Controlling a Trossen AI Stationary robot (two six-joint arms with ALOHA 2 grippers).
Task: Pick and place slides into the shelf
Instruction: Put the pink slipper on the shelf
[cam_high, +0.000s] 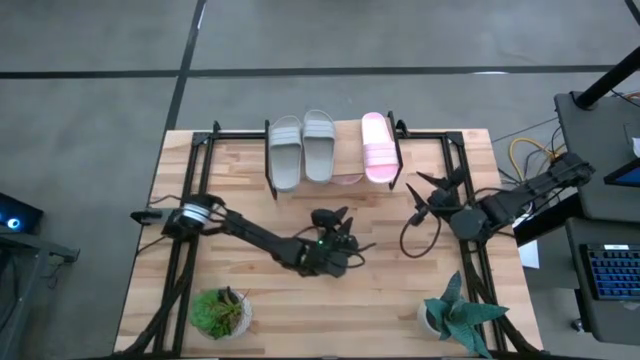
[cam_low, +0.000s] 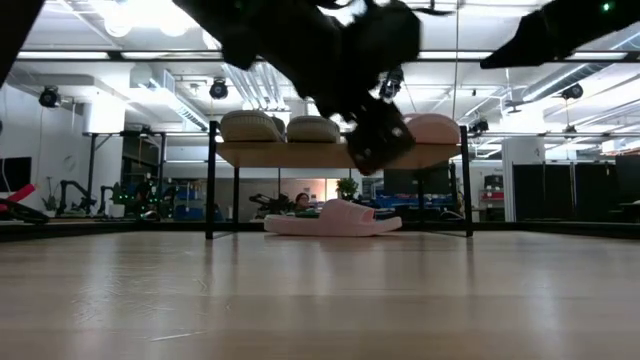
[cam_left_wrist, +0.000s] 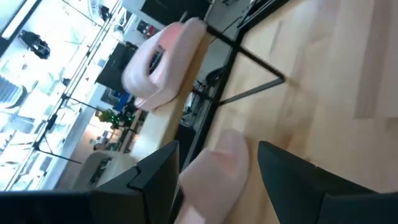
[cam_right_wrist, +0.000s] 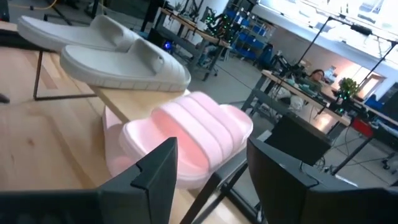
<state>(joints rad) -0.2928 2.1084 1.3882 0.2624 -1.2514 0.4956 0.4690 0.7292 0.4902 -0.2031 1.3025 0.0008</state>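
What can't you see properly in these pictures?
- Pink slide under the shelf: high view, shelf top hides nearly all of it.
- Left gripper: low view, dark blur hides its tips.
- Grey slides: left wrist view, only a blurred edge.

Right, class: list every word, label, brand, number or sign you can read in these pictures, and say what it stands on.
None can be read.
The grey slides, the pink slide on the shelf and the pink slide beneath it show no print.
Background room signs: too blurred to read.
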